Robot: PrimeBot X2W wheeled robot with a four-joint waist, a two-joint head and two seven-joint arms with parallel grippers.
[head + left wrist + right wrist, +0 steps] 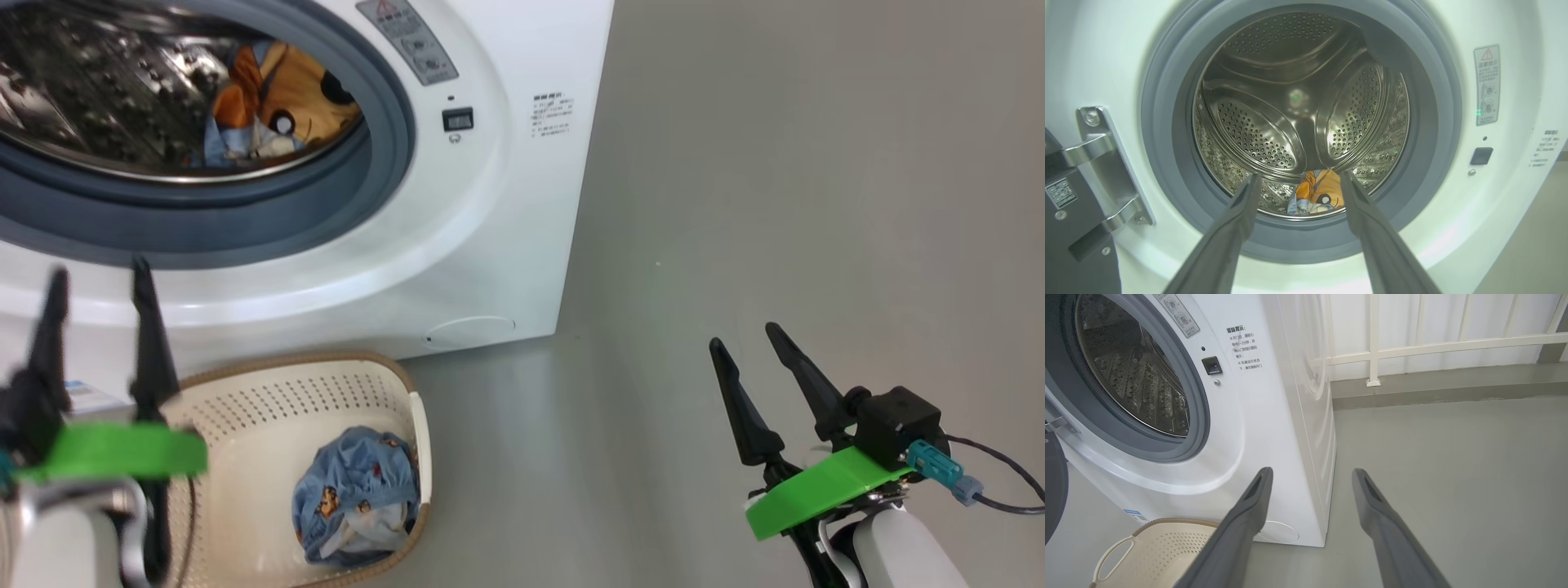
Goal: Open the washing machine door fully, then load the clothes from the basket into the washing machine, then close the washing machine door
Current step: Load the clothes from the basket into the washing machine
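The blue bear-print clothes (355, 498) are sitting in a loose crumpled heap toward the right side of the basket (269, 408), which is resting on the floor (735, 204) right in front of the washing machine (490, 212). I'm guessing they're going to handle super light and floppy, no stiffness at all, so anything grabbed by an edge is going to be dangling and maybe catching on the basket rim or the rubber ring (245, 220). I'd be pinching a raised fold near the top middle of the heap, biting deep so the whole bunch is coming along. An orange piece (1318, 196) is lying at the bottom of the drum (1298, 102). The washing machine door (1073, 237) is hanging open off to the left. The left hand (98, 269) is hovering above the basket, fingers spread wide and holding nothing, pointing at the drum mouth. The right hand (744, 335) is sitting well off to the right over bare floor, also wide and empty.
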